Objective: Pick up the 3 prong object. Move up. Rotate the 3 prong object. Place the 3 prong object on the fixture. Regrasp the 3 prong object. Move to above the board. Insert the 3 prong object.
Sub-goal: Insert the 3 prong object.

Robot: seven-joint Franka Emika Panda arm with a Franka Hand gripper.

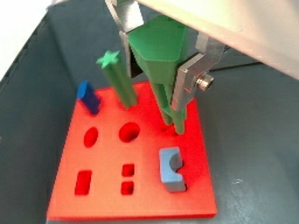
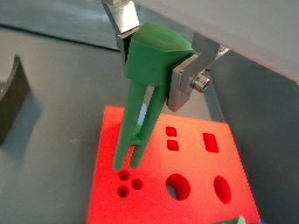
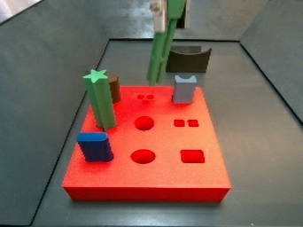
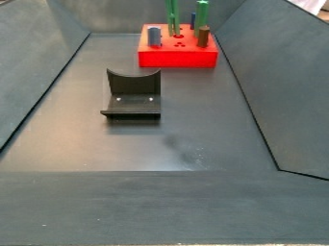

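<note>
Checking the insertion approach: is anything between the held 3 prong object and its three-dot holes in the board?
Nothing visible. The tool holds the 3 prong object with its tips just above the three-dot holes of the board, gap clear.

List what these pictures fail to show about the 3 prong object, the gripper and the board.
- Gripper: in both side views it is cut off by the top edge; only the 3 prong object and, in one of them, part of a silver finger show in frame.
- Board: in a side view it is too small and far to read its holes.
- Fixture: cut off by a wrist view's edge.
</note>
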